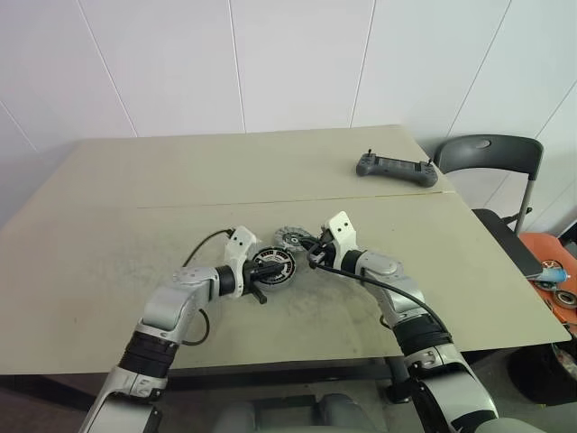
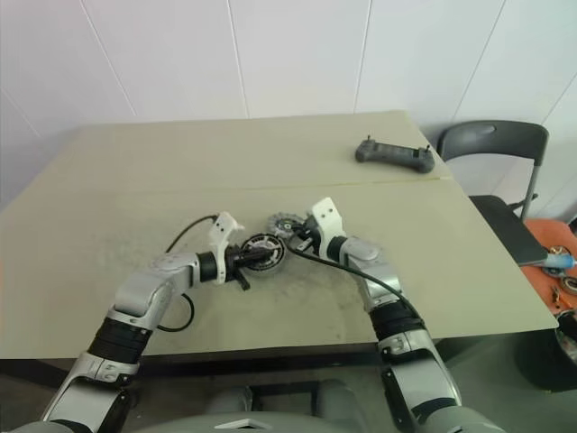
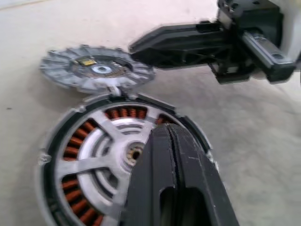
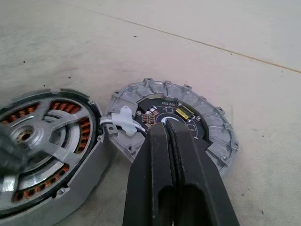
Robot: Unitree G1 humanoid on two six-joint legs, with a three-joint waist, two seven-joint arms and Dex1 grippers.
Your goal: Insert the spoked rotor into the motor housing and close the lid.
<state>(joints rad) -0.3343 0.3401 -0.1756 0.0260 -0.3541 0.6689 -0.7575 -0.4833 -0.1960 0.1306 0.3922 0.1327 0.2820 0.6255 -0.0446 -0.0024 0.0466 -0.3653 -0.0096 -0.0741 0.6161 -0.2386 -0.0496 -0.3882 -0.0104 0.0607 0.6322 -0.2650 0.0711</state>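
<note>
The motor housing lies flat on the table, its copper windings showing through the spoked rotor, which sits inside it. My left gripper is shut, its tips over the rotor close to the centre hub. Just beyond the housing, rim to rim with it, lies the lid, inner side up, with a white connector at the edge nearest the housing. My right gripper is shut, tips on the lid's dark centre. From the head, the housing lies between the left gripper and the right gripper.
A dark hand controller lies at the table's far right. A grey chair stands beyond the right edge, with orange clutter beside it. A black cable loops on the table by my left wrist.
</note>
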